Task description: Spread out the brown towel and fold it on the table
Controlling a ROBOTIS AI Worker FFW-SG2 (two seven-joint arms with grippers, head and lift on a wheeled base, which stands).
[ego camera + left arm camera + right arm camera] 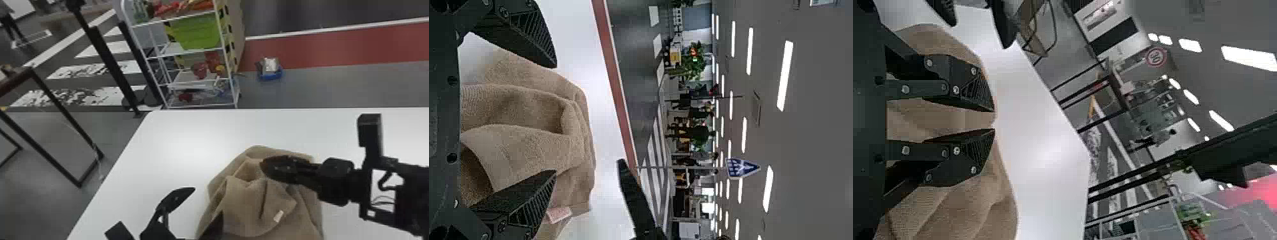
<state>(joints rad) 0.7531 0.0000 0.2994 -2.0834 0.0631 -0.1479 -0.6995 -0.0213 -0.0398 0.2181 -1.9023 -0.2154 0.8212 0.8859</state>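
The brown towel (242, 204) lies bunched and wrinkled on the white table (166, 143), its white tag facing up. My left gripper (208, 201) is at the towel's left side, one finger over the cloth and the other above bare table. Folds of the towel (529, 145) appear between and beyond the spread fingers of my left gripper (555, 119) in its wrist view. Over the towel's far part is my right gripper (263, 165). Its wrist view has the right gripper (994, 119) with a narrow gap between the tips and the towel (968, 210) around them.
Behind the table stands a white wire shelf (201, 78) with a green bin (199, 32). A dark-framed table (48, 86) is off to the left, past the white table's left edge. On the floor behind is a blue container (270, 75).
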